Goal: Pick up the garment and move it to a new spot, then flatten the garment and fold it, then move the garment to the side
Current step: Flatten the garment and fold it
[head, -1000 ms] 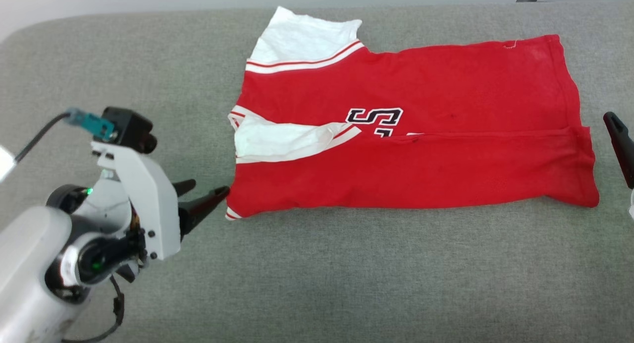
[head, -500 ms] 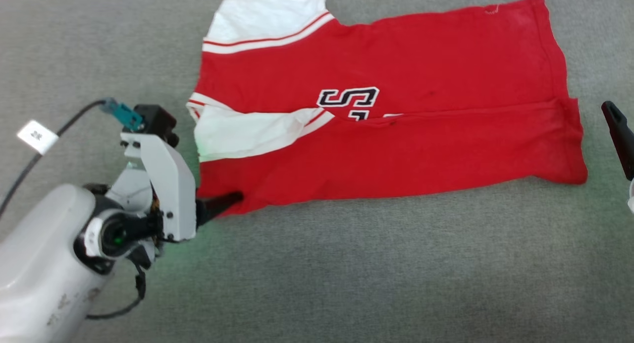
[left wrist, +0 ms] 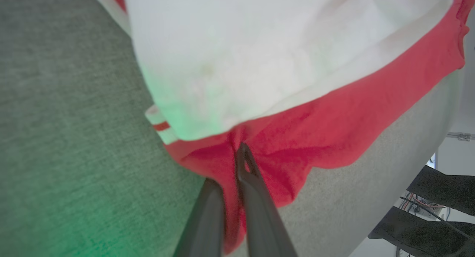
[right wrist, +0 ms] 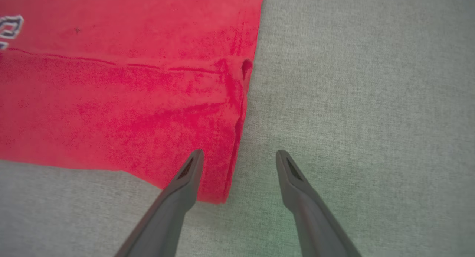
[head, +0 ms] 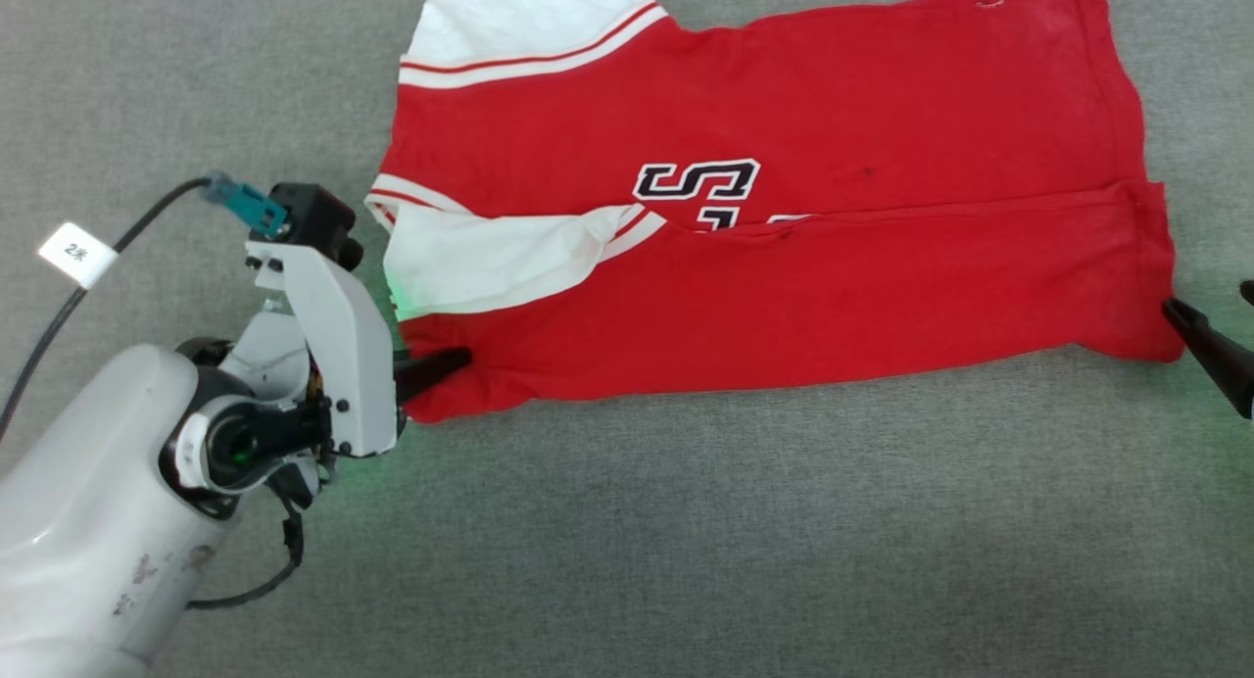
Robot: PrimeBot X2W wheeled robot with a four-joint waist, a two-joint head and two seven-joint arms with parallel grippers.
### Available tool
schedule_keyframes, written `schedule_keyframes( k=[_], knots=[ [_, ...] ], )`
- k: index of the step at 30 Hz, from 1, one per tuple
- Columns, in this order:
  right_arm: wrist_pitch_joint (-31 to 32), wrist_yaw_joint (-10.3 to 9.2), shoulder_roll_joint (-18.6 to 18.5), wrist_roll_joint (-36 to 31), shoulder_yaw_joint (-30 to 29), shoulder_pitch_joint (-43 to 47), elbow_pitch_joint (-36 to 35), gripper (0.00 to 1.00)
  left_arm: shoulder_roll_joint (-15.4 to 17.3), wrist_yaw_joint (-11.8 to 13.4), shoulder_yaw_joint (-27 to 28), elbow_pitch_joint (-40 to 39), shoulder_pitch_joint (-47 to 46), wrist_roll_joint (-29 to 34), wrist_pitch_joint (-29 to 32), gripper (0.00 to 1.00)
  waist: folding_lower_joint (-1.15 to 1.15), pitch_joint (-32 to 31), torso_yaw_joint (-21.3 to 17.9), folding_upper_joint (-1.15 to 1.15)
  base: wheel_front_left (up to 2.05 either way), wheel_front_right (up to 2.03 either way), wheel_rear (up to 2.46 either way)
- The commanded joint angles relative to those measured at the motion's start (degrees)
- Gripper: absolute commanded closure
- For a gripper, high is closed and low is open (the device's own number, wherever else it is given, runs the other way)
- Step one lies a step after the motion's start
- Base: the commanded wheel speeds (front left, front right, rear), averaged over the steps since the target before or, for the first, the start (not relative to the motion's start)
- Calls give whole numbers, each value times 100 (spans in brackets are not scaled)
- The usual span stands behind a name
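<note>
Red jersey (head: 784,296) partly folded on grey fabric surface (head: 686,541), left gripper (head: 453,362) pinching its 8 o'clock corner, right gripper (right wrist: 240,153) spread, astride its 4 o'clock corner.

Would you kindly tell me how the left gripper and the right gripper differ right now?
The left gripper is shut, pinching the near-left corner of the garment; the right gripper stands open and holds nothing. Red cloth sits between the left gripper's fingers, while the right gripper straddles the hem corner, one finger over cloth and one over the grey surface. Both sit at the garment's near edge, at opposite ends.
</note>
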Motion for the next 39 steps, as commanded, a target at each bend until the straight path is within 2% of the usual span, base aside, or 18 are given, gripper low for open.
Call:
schedule_keyframes(
  k=[1,8,12,13,14,15,21,27,34,39],
  knots=[
    [312,-9,-143,-95,124,-161,-32,0,-168,-86,-176,94,112,49,-17,100,0,38,56,0,0,0,0],
    [1391,-9,-201,141,349,-528,321,0,-360,-243,-217,225,-14,121,-171,100,0,136,199,0,0,0,0],
    [1713,-9,-224,232,416,-598,513,0,-438,-303,-219,274,-47,143,-267,100,0,191,260,0,0,0,0],
    [1744,-9,-204,279,440,-608,536,16,-458,-318,-221,291,-42,141,-290,100,0,195,274,0,0,0,0],
    [1772,-9,-185,323,453,-603,556,60,-479,-339,-219,313,-38,140,-314,100,0,196,287,0,0,0,0],
    [1760,-8,-178,344,463,-594,561,100,-499,-351,-224,341,-30,144,-338,100,0,187,301,0,0,0,0],
    [1608,-9,-238,461,420,-440,583,100,-549,-458,-196,474,128,41,-445,100,0,3,354,0,0,0,0],
    [1471,-9,-376,504,342,-90,415,100,-257,-486,-107,179,529,3,-633,100,0,-321,386,0,0,0,0],
    [1404,-9,-454,507,19,706,-59,100,152,-243,37,-770,1304,-47,-939,100,0,-548,419,0,0,0,0],
    [1470,-9,-361,466,-247,1261,-424,100,409,-55,89,-1352,1894,-83,-1111,100,0,-599,418,0,0,0,0]
  ],
)
